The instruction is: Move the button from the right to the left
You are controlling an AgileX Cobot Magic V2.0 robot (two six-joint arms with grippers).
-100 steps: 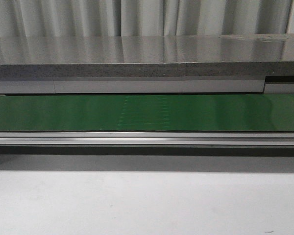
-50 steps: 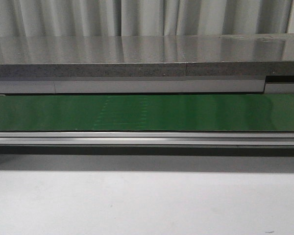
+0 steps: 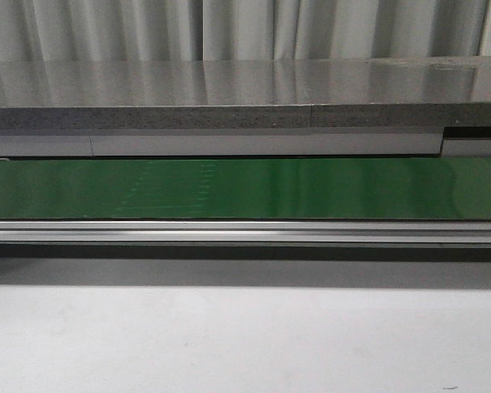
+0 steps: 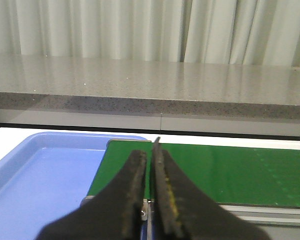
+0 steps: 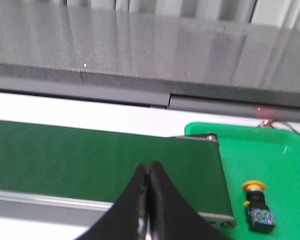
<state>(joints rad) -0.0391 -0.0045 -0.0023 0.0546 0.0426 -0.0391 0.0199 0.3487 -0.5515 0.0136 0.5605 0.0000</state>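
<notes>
Left wrist view: one blue tray (image 4: 35, 180) lies at the belt's (image 4: 230, 172) left end, with the left hand (image 4: 150, 170) pinched together, holding nothing. In the right wrist view, the right hand (image 5: 148, 181) is likewise closed and empty; one button (image 5: 256, 204) lies on its side in one green tray (image 5: 270, 150) past the belt's right end.

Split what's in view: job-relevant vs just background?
Job-relevant:
- button, lying in the green tray
- green belt
- blue tray
- right end effector and left end effector, both shut, empty

Background:
- grey stone counter
- curtain
- white table
</notes>
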